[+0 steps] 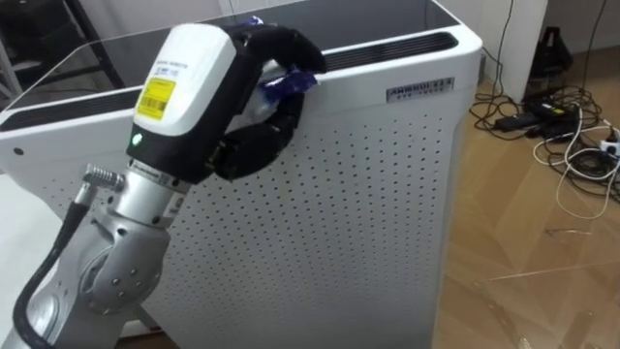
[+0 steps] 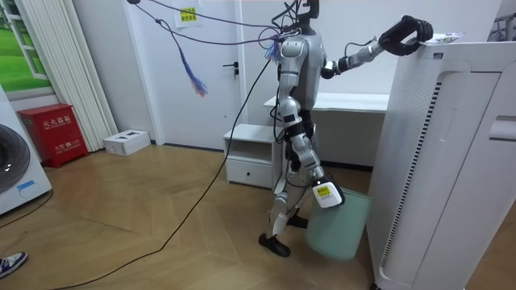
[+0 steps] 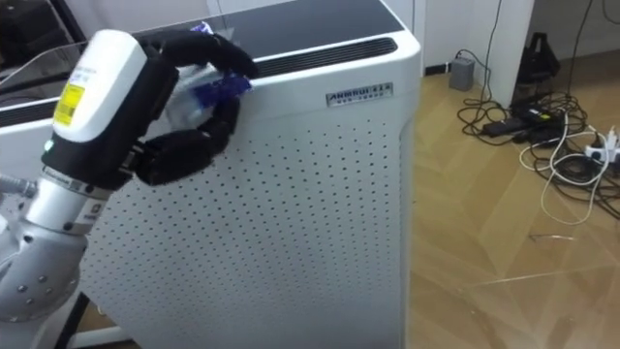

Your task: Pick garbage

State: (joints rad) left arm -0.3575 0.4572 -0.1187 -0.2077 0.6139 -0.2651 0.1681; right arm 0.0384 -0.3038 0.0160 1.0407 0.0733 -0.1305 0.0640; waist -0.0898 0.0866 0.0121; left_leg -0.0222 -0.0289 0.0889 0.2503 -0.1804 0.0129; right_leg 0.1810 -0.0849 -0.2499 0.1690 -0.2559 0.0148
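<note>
A crumpled blue and white wrapper (image 1: 287, 81) lies at the top front edge of a tall white perforated appliance (image 1: 368, 194). My left hand (image 1: 247, 145) is raised to that edge, and its black fingers curl over and round the wrapper. In the room view I stand beside the appliance (image 2: 435, 161) with the left arm stretched up to its top. My right hand (image 2: 326, 193) hangs low at the rim of a pale green bin (image 2: 339, 229) by my legs, and its fingers are hidden.
Tangled cables and a power strip (image 1: 562, 126) lie on the wooden floor to the right of the appliance. Behind me stand a white desk and a drawer unit (image 2: 254, 165). A red box (image 2: 55, 133) stands at the room view's left.
</note>
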